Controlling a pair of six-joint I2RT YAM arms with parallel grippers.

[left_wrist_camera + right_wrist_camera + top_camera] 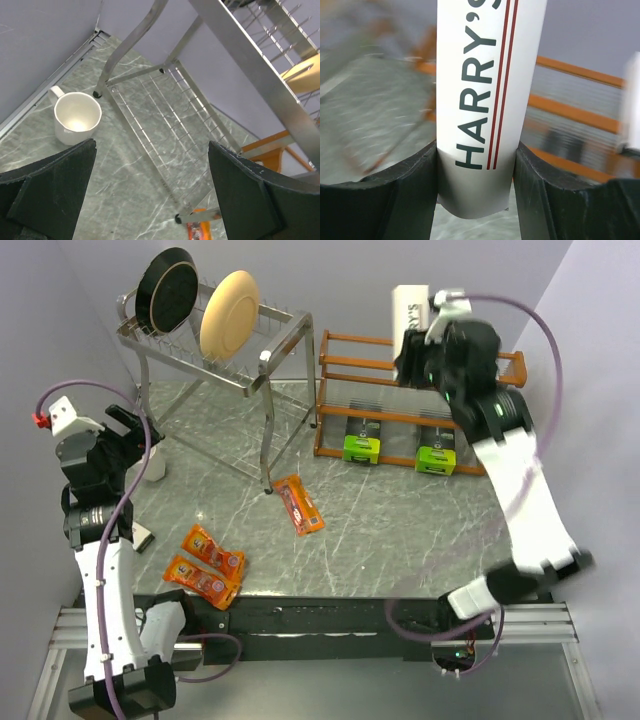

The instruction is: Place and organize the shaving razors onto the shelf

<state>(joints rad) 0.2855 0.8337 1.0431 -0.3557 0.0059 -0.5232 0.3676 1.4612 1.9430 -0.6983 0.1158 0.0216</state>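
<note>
White glossy card, long and flat-faced, printed HARRY'S: this box (480, 90) is pinched upright between the right gripper's (476, 170) matte black fingers, over the orange-brown wooden shelf (365, 340) at one o'clock on the grey marbled table (400, 530). Two black-and-lime-green packs (362, 446) sit low in it, beneath thin slatted rails. Three flat orange packs (300, 503) lie loose, one near the centre, two at seven o'clock. The left gripper (150, 190), jaws wide apart and empty, hangs at nine o'clock above a round white mug (77, 117).

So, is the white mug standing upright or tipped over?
Upright: the white mug stands on its base with its open mouth facing up, as the left wrist view shows.
</note>
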